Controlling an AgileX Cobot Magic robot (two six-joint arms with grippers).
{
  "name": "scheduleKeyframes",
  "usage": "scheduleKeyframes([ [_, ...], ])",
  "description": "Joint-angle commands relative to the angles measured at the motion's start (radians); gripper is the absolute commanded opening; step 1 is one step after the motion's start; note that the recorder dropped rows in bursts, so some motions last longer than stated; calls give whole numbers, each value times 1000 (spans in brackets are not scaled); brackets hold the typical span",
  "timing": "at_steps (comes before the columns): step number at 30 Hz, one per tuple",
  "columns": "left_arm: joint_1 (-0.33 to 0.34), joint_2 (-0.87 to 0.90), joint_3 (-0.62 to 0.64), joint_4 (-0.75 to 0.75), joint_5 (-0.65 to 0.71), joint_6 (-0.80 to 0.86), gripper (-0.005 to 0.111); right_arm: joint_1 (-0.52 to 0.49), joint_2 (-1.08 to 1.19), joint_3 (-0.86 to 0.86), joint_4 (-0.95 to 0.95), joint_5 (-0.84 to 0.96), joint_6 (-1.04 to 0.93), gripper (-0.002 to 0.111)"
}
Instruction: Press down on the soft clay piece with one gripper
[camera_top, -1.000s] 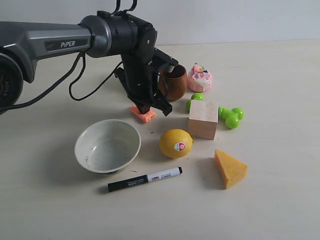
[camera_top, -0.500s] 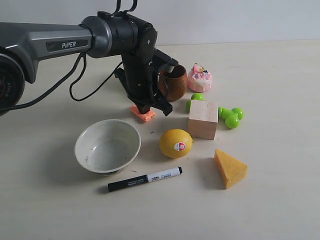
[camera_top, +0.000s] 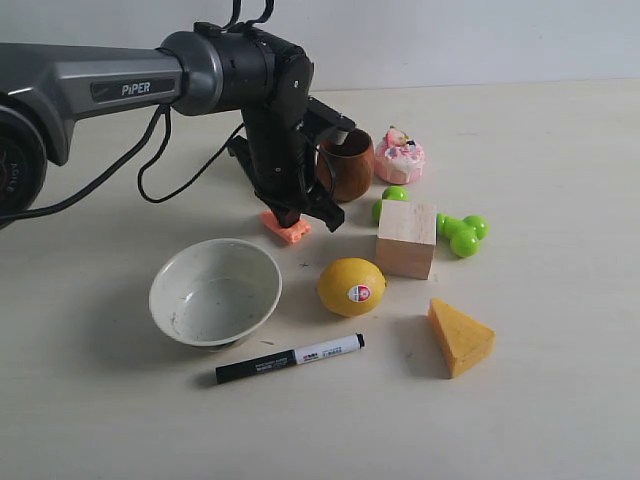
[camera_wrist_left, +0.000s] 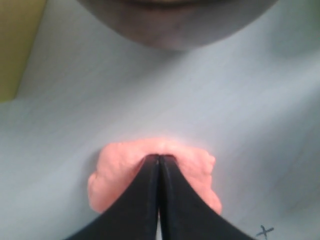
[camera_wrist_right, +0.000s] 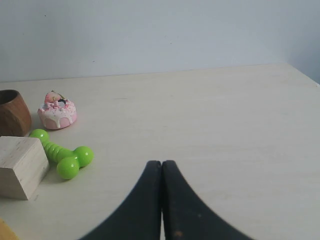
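- While the left gripper (camera_wrist_left: 159, 159) has its fingers pressed together and grasps nothing, its tips sit on the soft clay piece (camera_wrist_left: 112, 175).
- Clay lies on table (camera_top: 560, 400) between white bowl (camera_top: 215, 292) and brown cup (camera_top: 347, 165); lemon (camera_top: 351, 287) near.
- Exterior view: gripper hides part of the clay.
- Right gripper (camera_wrist_right: 161, 165) likewise closed tight, empty.

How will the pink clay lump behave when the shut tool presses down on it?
The clay lump probably dents rather than slides: it bulges either side of the tool. Lying flat and rough, it seems unlikely to roll.
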Motion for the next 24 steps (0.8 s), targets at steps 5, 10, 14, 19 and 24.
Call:
scheduleKeyframes([
  [5, 12, 26, 61, -11, 49, -17, 0, 4, -5, 4, 0, -6, -5, 0],
  [10, 12, -19, 61, 2, 38, -22, 0, 4, -5, 4, 0, -6, -5, 0],
  [14, 12, -44, 61, 4, 33, -26, 0, 4, -5, 4, 0, -6, -5, 0],
  [19, 12, -70, 61, 4, 18, -26, 0, 4, -5, 4, 0, -6, -5, 0],
  [24, 12, -82, 61, 4, 16, -26, 0, 4, -5, 4, 0, -6, -5, 0],
])
